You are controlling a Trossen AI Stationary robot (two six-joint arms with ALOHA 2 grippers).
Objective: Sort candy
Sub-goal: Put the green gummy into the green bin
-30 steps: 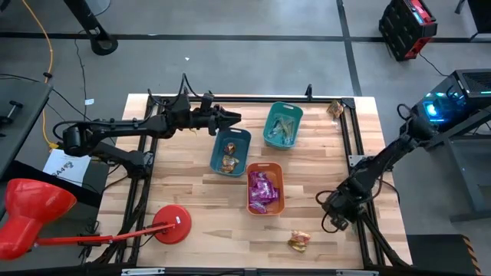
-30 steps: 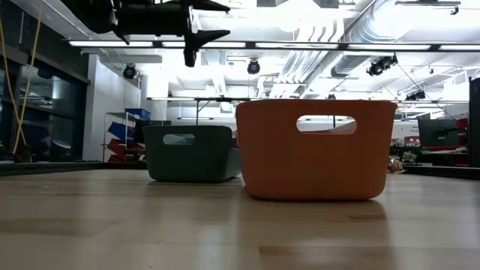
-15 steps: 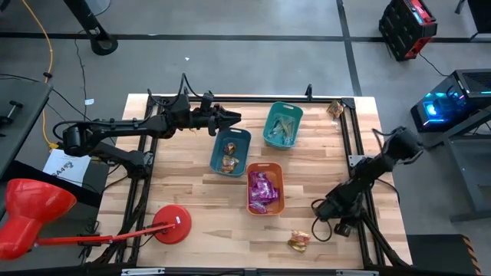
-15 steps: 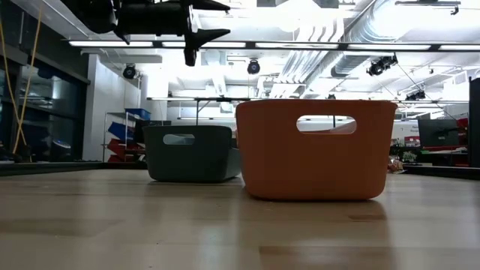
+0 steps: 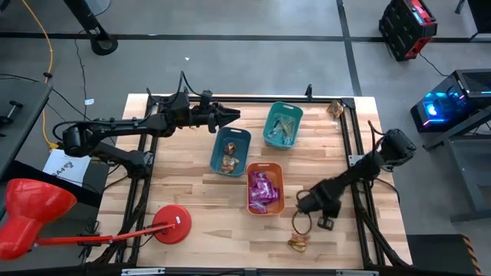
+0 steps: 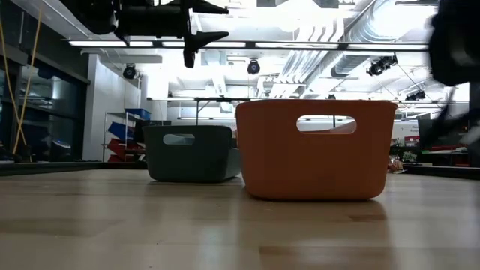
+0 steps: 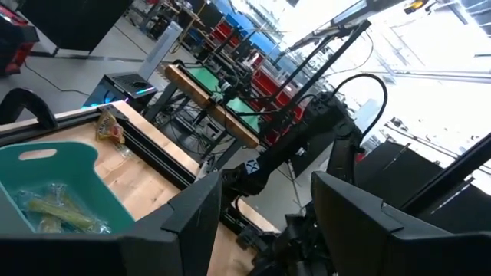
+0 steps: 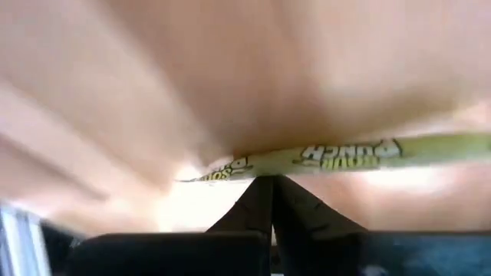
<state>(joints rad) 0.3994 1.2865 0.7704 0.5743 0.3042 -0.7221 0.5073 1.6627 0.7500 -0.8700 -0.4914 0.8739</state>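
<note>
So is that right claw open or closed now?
Closed: in its wrist view the right gripper's dark fingers meet, pinching a thin green candy stick.

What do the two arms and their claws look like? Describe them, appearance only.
Both arms are dark, almost black, jointed tubes with bulky rounded joints and thin black cables running alongside. The left claw ends in two slim pointed fingers; from its wrist they show as broad matte black slabs. The right claw is equally dark and chunky, tapering to narrow tips.

One camera looks straight down on my whole tabletop (image 5: pixel 184 172). Another sits level at its surface, close to the orange bin (image 6: pixel 315 150) both share. My wrist cameras look forward past my jaws.
</note>
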